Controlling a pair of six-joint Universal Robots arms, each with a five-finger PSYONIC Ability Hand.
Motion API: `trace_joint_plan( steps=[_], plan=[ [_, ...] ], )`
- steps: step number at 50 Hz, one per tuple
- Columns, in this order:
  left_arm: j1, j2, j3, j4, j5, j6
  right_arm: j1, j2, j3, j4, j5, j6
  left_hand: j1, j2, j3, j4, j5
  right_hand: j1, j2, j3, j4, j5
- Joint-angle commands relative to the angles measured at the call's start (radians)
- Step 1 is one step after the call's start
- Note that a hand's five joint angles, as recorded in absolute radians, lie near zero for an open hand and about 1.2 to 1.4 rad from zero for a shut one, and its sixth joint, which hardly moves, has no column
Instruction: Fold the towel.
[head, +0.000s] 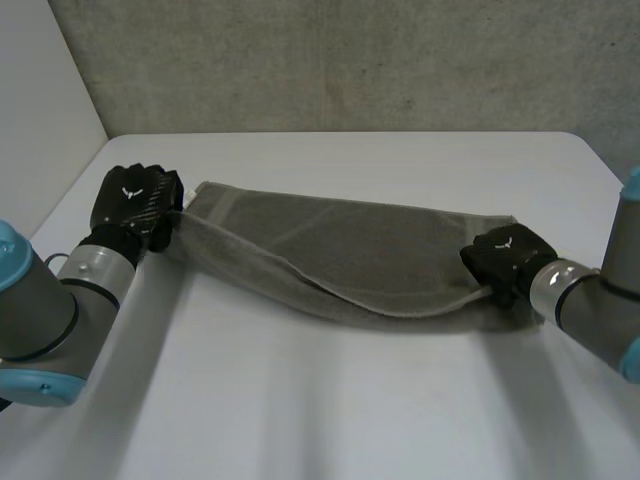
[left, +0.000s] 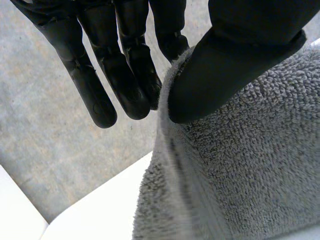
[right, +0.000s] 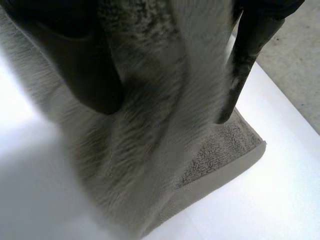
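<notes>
A grey towel (head: 350, 250) lies stretched across the white table (head: 300, 420), folded lengthwise, its near layer sagging between my two hands. My left hand (head: 135, 200) is at the towel's left end. In the left wrist view its thumb (left: 240, 60) presses the towel's edge (left: 250, 175) against the fingers (left: 125, 80). My right hand (head: 505, 255) is at the towel's right end. In the right wrist view the upper layer (right: 150, 140) runs up between the thumb (right: 75, 65) and a straight finger (right: 245, 65), which stand fairly wide apart. The lower layer's corner (right: 235, 155) lies flat on the table.
A grey speckled wall (head: 350, 60) rises behind the table's far edge. A pale wall (head: 40, 110) stands at the left. Bare white tabletop stretches in front of the towel between the two arms.
</notes>
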Motion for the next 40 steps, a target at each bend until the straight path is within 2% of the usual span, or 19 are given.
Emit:
trace_joint_plan(
  steps=[1,3,8,22,40],
  plan=[
    [0.0,0.011,-0.005,0.014,0.003,-0.001,-0.004,-0.014,0.099,-0.156,0.016,-0.001,0.197,0.178,0.178,0.178,0.188,-0.135,-0.148,-0.147,-0.15,-0.137],
    [0.0,0.011,-0.007,0.014,0.003,-0.001,-0.004,-0.017,0.124,-0.167,0.025,0.001,0.197,0.178,0.178,0.178,0.188,-0.26,-0.274,-0.272,-0.276,-0.263],
    [0.0,0.013,-0.022,0.016,0.003,-0.001,-0.006,-0.054,0.151,-0.165,0.052,0.004,0.197,0.178,0.178,0.178,0.188,-0.375,-0.389,-0.387,-0.39,-0.378],
    [0.008,0.019,-0.028,0.014,0.005,-0.001,-0.006,-0.19,0.254,-0.176,0.051,0.004,0.197,0.178,0.178,0.178,0.188,-0.352,-0.366,-0.364,-0.367,-0.355],
    [0.008,0.015,-0.033,0.016,0.005,0.0,-0.003,-0.209,0.329,-0.18,0.048,0.008,0.197,0.178,0.178,0.178,0.188,-0.167,-0.181,-0.179,-0.182,-0.17]
  ],
)
